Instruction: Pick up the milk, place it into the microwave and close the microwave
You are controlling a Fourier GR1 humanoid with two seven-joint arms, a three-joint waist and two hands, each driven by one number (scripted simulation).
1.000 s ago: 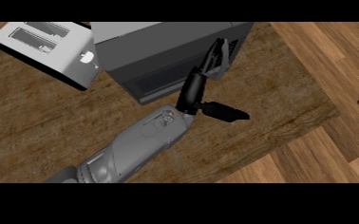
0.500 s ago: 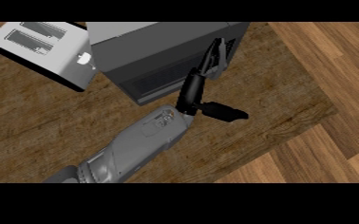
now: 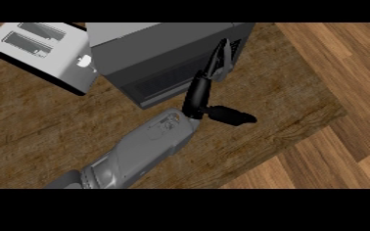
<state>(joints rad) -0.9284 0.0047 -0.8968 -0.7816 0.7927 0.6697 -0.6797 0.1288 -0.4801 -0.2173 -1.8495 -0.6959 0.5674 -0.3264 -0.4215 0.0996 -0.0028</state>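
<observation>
Fingers (image 3: 220,58) of one hand (image 3: 198,95) overlap one microwave (image 3: 145,54) beside one toaster (image 3: 51,54).

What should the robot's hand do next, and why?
Probably draw the left hand back from the microwave door. Its straight fingers already lie against the door, and the door looks shut, so more pushing seems unneeded.

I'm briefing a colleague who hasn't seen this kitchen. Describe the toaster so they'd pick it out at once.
Start at the wooden counter and find the big dark grey microwave at its far side. The toaster stands just left of it, in the view's top left corner. Unlike the dark microwave, it is a pale silvery box with two long slots in its top.
</observation>
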